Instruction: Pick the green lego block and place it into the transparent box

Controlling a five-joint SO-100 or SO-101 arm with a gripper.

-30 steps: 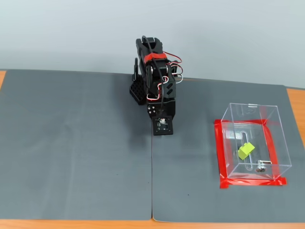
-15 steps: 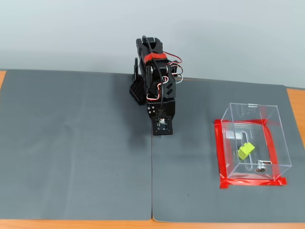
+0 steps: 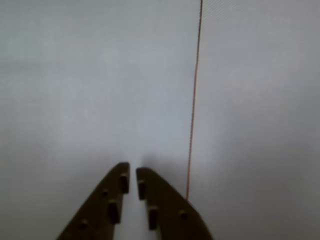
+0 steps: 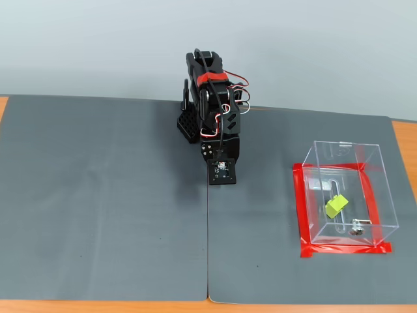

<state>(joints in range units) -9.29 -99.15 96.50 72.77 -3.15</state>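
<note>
Resting folded at the back of the grey mat (image 4: 104, 195), my black arm (image 4: 212, 111) keeps to itself; my hand (image 3: 132, 176) hangs over bare mat in the wrist view, its two dark fingers (image 3: 107, 202) drawn nearly together with only a thin gap at the tips, gripping nothing; the small lime-green square plastic lego block (image 4: 336, 206) lies inside the clear plastic rectangular box (image 4: 384, 195), well apart to the right in the fixed view, on a red tape frame (image 4: 298, 208); orange tabletop (image 4: 404, 147) shows beyond.
</note>
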